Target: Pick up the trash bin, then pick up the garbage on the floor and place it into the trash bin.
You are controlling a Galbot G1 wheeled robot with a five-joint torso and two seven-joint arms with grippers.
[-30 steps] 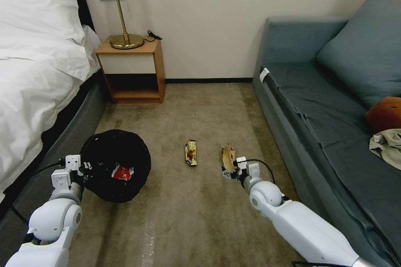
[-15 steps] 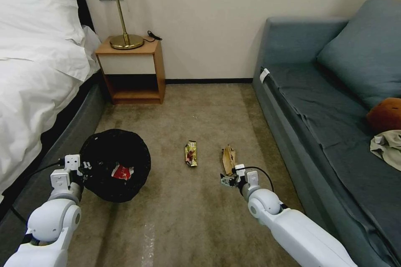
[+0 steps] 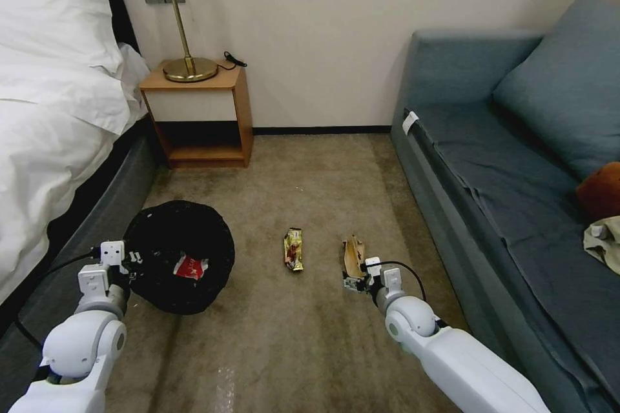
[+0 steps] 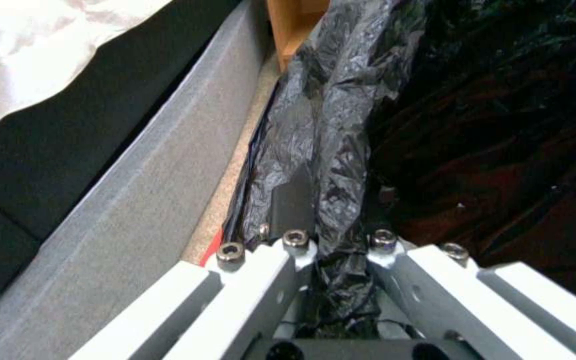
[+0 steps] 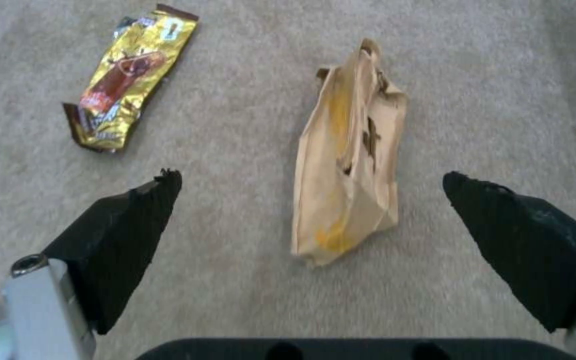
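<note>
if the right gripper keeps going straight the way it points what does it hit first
Most likely the crumpled brown paper, lying on the carpet between the open right gripper fingers; how far off it is is unclear.

head view high, wrist views close, sharing carpet (image 3: pixel 310 335)

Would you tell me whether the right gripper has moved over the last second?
Yes: the right gripper, fingers open, has drawn back slightly towards the robot, off the near end of the brown paper.
</note>
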